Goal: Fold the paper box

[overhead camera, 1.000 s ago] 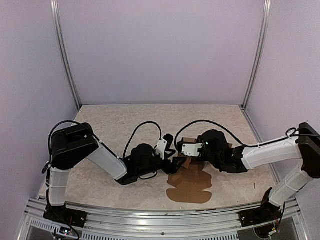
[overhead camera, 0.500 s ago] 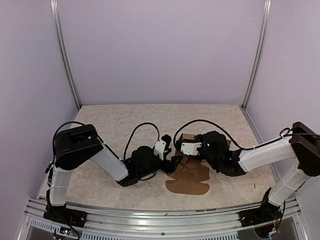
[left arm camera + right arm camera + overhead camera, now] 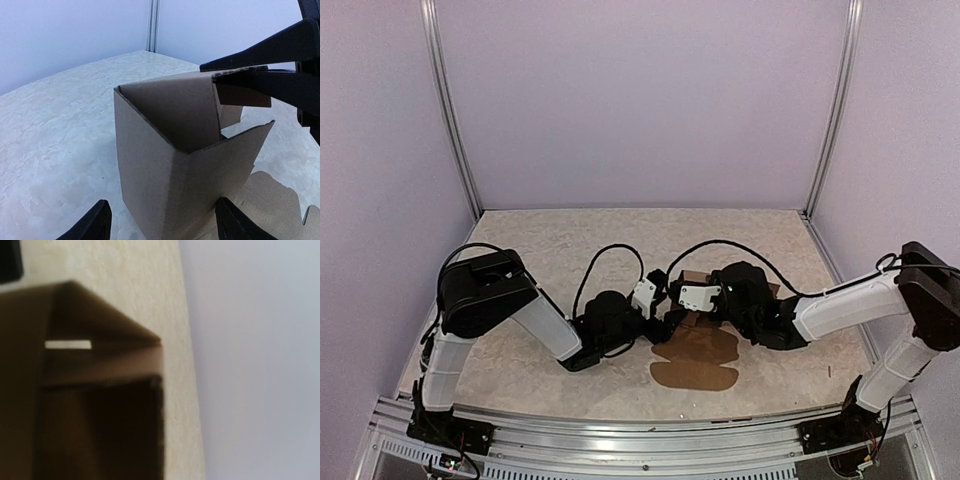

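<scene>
The paper box (image 3: 165, 165) is brown cardboard, partly raised: two walls stand upright with a corner toward my left wrist camera. Its flat panels with rounded tabs (image 3: 696, 362) lie on the table in front. My left gripper (image 3: 165, 222) is open, its black fingertips (image 3: 95, 222) low on either side of that corner; the right one is close against the wall. My right gripper (image 3: 214, 74) comes in from the right, shut on the top edge of the far wall. In the top view the two grippers (image 3: 670, 318) meet at the box. The right wrist view is blurred cardboard (image 3: 90, 365).
The speckled beige table (image 3: 550, 250) is enclosed by pale lilac walls with metal posts (image 3: 450, 110) at the back corners. Black cables (image 3: 610, 255) loop above both wrists. An aluminium rail (image 3: 640, 425) runs along the near edge.
The flat panels have slid back and a little left, showing shorter on the table. My left gripper shifted slightly; the right one barely moved. My left jaws have narrowed a little.
</scene>
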Robot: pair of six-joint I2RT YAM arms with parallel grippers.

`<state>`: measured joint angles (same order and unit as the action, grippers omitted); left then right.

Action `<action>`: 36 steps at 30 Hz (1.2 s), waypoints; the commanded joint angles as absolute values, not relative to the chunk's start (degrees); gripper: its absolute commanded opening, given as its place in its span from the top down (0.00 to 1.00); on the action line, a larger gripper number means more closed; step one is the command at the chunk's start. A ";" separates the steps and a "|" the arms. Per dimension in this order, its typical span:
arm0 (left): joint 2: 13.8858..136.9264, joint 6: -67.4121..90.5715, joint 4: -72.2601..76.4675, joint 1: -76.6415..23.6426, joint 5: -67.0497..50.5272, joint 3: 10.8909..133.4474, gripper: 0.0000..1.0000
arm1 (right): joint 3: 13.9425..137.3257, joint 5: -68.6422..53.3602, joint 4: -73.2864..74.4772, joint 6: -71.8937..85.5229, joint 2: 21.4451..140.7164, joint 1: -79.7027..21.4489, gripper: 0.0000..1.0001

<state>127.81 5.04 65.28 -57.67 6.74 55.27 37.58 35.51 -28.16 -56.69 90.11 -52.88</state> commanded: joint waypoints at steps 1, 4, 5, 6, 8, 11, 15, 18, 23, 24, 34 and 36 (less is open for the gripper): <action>129.89 2.91 68.79 -55.95 3.89 58.37 0.32 | 38.29 32.43 -22.12 -53.74 89.07 -53.75 1.00; 130.87 1.96 68.11 -55.99 4.06 59.94 0.36 | 38.94 32.31 -20.73 -52.75 89.29 -53.70 1.00; 131.31 1.79 67.62 -56.04 4.57 60.50 0.38 | 39.28 32.34 -20.26 -52.36 89.34 -53.70 1.00; 131.48 1.76 67.11 -55.99 5.58 61.00 0.40 | 39.59 32.41 -19.77 -51.97 89.38 -53.76 1.00; 131.75 1.75 66.72 -56.18 6.99 61.26 0.41 | 40.25 32.46 -18.79 -51.24 89.48 -53.70 1.00; 131.20 1.97 66.27 -56.56 10.03 60.60 0.42 | 41.05 32.73 -17.56 -50.33 89.35 -53.76 1.00; 130.07 2.56 67.06 -56.84 12.91 58.59 0.45 | 41.95 31.97 -14.05 -48.21 88.92 -53.70 0.99; 129.09 2.21 69.24 -57.24 15.64 56.58 0.46 | 42.21 31.74 -12.11 -47.57 88.73 -53.72 0.97; 129.77 0.65 69.63 -57.11 15.37 58.14 0.51 | 43.26 28.16 -6.29 -45.69 88.43 -53.77 0.93; 130.08 0.43 69.75 -57.05 14.92 58.63 0.51 | 43.53 27.48 -5.37 -45.13 88.42 -53.73 0.92; 131.45 -2.65 76.05 -57.35 9.33 58.11 0.52 | 46.36 27.64 -2.49 -40.50 89.82 -53.70 0.91; 131.55 -2.92 77.01 -57.37 9.38 57.94 0.52 | 46.73 27.71 -2.36 -40.30 90.33 -53.71 0.91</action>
<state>131.11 -0.36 68.10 -57.78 9.58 57.67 46.00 31.73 -7.99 -43.40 89.01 -52.86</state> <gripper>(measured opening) 0.484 0.090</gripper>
